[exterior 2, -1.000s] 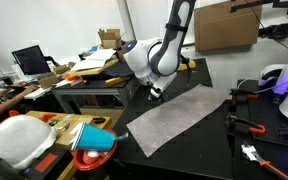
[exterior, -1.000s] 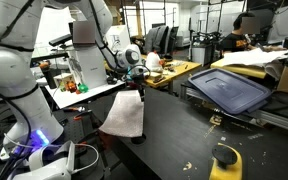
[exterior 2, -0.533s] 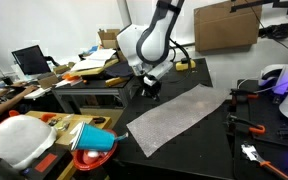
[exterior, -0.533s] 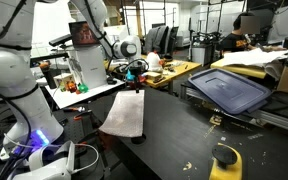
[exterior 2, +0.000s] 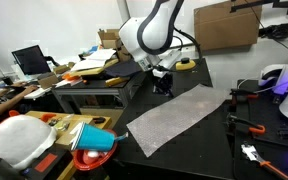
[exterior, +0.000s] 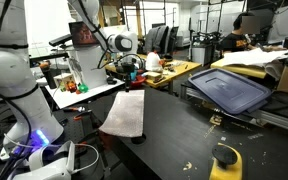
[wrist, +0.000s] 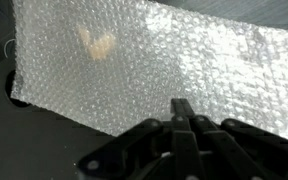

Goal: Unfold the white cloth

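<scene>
white cloth (wrist: 154, 60) spread flat, below & apart from clenched empty fingers (wrist: 181, 115)

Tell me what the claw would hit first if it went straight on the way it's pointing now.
The shut claw points down at the white cloth spread on the dark table. It would most likely meet the cloth first, near one edge, though the height above it is unclear.
</scene>
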Action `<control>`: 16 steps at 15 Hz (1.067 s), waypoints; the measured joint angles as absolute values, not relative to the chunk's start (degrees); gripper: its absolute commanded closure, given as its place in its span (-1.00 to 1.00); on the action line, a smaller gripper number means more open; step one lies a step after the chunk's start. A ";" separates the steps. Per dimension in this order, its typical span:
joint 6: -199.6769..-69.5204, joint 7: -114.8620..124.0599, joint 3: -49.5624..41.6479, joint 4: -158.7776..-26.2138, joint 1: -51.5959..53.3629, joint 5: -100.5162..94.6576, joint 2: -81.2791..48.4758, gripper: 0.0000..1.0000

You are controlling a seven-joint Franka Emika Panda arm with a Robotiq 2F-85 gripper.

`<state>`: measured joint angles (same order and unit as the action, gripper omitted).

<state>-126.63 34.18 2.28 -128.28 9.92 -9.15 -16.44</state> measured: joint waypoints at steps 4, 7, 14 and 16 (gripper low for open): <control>-126.68 34.37 0.97 -131.55 9.99 -14.75 -17.54 1.00; -127.21 35.16 -0.16 -133.04 10.20 -19.89 -18.65 1.00; -138.45 37.34 -3.14 -134.20 10.29 -28.65 -22.78 1.00; -142.10 37.34 -3.68 -134.21 10.29 -28.61 -24.24 1.00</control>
